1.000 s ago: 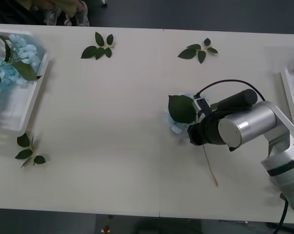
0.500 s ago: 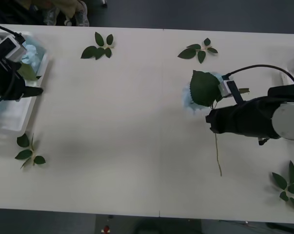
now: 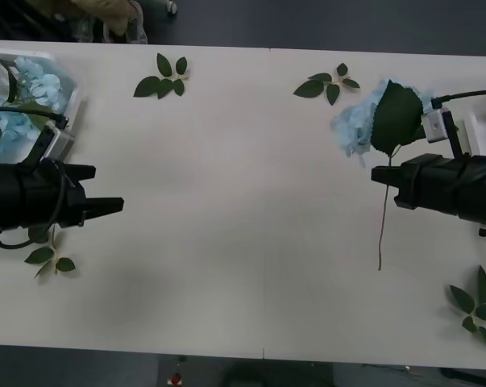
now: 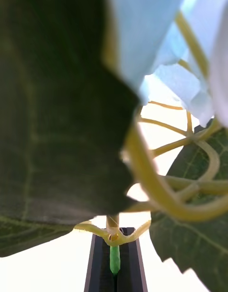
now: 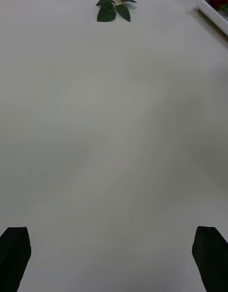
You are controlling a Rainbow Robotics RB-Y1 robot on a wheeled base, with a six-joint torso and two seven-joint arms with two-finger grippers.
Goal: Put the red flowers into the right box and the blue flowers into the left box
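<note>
Right gripper (image 3: 380, 175): at the table's right side — black fingers pinched on the thin green stem of a pale sky-blue hydrangea-like flower (image 3: 357, 126), held clear of the white table (image 3: 226, 201); the stem hung down past the fingers.
Held flower: its fluffy blue head and one large dark green leaf (image 3: 396, 117) sat just above the gripper; in the right wrist view the stem (image 4: 114, 258) was clamped between the two dark fingers.
Left gripper (image 3: 114, 205): well above the table's left side, black fingers (image 5: 14, 254) spread wide with nothing between them.
Left box (image 3: 65, 121): white translucent plastic basket at the left edge — more pale blue flowers (image 3: 37, 81) lay inside.
Right box (image 5: 213, 14): white rim at the far right, something red inside.
Loose green leaf sprigs (image 3: 164, 76): scattered on the table, apart from both grippers.
</note>
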